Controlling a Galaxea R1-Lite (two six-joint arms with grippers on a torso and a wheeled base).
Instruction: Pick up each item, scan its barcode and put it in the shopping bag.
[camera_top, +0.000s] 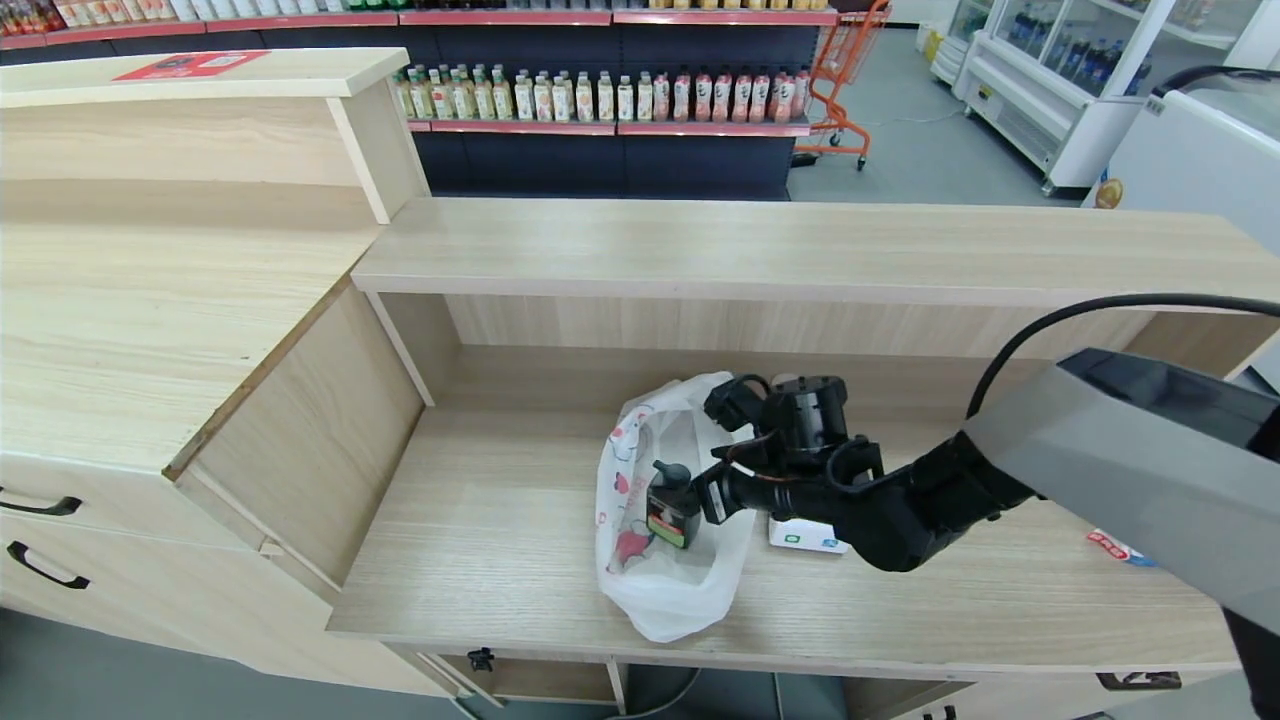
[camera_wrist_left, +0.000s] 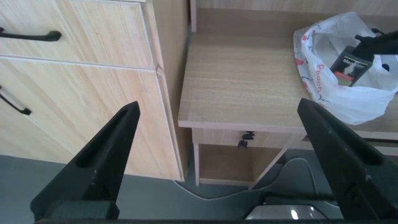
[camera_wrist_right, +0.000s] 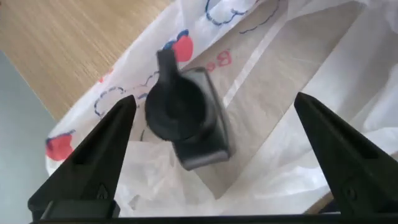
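Hanging over the mouth of the shopping bag (camera_top: 640, 590), the right gripper (camera_wrist_right: 214, 106) has its two fingers spread wide apart and grips nothing. The black pump bottle (camera_top: 672, 505) lies below and between the fingers, touching neither in the right wrist view. The bottle sits inside the bag with its pump head up, a green and red label showing on its side. The thin white plastic, printed with red and blue figures, is gathered around it. The bag rests on the lower wooden counter (camera_top: 480, 540), near the front edge, with its opening turned toward the right arm. Just beside the bag, partly hidden under that arm, a small white box (camera_top: 800, 535) lies flat on the counter. Farther toward the robot's right, a red and white packet (camera_top: 1115, 547) peeks out from under the arm's grey casing. The left gripper (camera_wrist_left: 219, 109) is also wide open and holds nothing. It hangs off the counter's end, in front of a drawer cabinet (camera_wrist_left: 81, 81) with black handles, well apart from the bag. Behind the counter, store shelves (camera_top: 600, 95) carry rows of bottles.
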